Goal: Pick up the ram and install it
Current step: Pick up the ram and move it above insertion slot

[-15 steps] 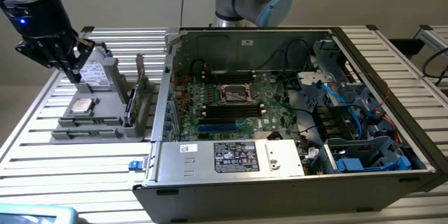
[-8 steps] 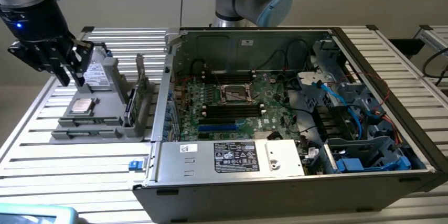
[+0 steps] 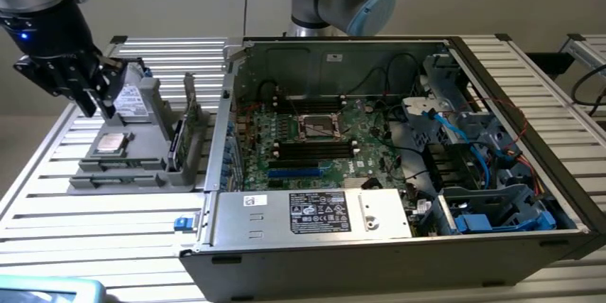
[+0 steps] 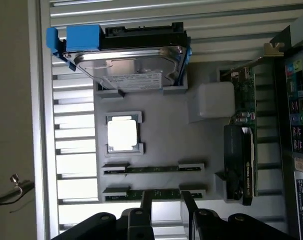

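Two fingers stand apart and empty as my gripper (image 4: 166,200) hangs over the grey parts tray (image 4: 161,125) on the slatted table (image 3: 57,211), to the exterior view's left of the open computer case (image 3: 379,274). The ram (image 4: 156,193) lies in the tray's outermost cradle, well below my fingertips and, as far as I can judge, not yet touched. Its long axis runs the same way my fingers are spaced, so they sit over its middle stretch, not on either face. A second stick (image 4: 151,169) lies parallel just beyond it, with the processor (image 4: 124,135) and hard drive (image 4: 126,65) farther off.
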`<act>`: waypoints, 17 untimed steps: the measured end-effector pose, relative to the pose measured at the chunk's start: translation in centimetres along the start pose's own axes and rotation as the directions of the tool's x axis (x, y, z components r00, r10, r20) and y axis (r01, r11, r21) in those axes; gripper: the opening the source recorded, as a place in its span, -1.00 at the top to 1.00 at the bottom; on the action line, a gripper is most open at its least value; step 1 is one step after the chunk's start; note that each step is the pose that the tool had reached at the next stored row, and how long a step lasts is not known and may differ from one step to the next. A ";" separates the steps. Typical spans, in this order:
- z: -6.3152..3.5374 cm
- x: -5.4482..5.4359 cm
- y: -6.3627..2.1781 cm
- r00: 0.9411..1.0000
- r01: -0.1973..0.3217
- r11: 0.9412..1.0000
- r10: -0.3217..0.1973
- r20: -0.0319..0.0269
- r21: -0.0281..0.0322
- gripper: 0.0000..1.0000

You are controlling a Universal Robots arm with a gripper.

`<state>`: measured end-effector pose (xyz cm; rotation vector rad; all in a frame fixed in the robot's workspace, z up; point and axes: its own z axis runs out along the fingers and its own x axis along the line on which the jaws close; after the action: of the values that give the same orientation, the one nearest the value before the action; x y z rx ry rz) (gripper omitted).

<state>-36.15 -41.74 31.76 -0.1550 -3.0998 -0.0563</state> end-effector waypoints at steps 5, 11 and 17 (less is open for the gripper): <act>0.44 0.3 -0.11 1.000 -0.028 1.000 0.028 0.007 0.001 0.27; 0.90 0.3 -0.13 0.997 0.081 0.997 -0.081 0.003 0.005 0.27; 1.33 0.3 -0.14 0.982 0.188 0.982 -0.188 -0.001 0.009 0.27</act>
<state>-36.46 -41.80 30.44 0.1380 -3.1033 -0.0481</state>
